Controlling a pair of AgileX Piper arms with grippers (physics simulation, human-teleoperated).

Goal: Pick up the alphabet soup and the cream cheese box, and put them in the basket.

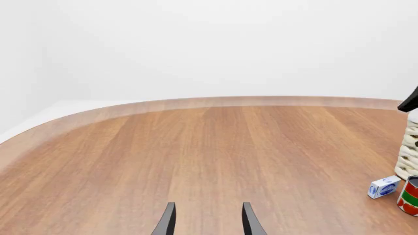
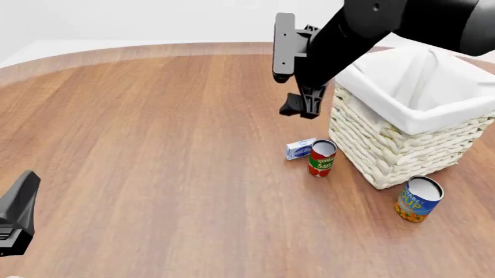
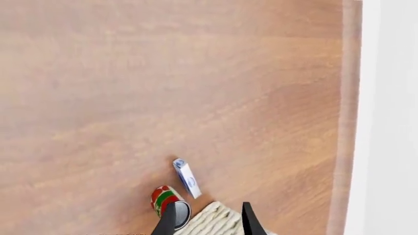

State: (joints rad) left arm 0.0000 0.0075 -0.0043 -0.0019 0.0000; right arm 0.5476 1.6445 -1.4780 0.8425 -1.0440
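Observation:
The cream cheese box (image 2: 299, 149) lies flat on the table just left of a small red-and-green can (image 2: 321, 157), close to the basket's near-left corner. The alphabet soup (image 2: 418, 199) stands upright in front of the basket (image 2: 386, 152), nearer to me. My right gripper (image 2: 303, 106) hangs open, well above the table, a little beyond the box and left of the basket. In the right wrist view the cream cheese box (image 3: 186, 178) lies ahead of the open right gripper (image 3: 209, 223). My left gripper (image 1: 209, 223) is open and empty, low at the near left (image 2: 17, 215).
The red-and-green can (image 3: 168, 199) almost touches the box and stands by the basket corner (image 3: 219, 221). From the left wrist view the cream cheese box (image 1: 383, 187), can (image 1: 409, 196) and basket wall (image 1: 408, 156) sit far off. The table's curved far edge (image 2: 155, 49) runs behind.

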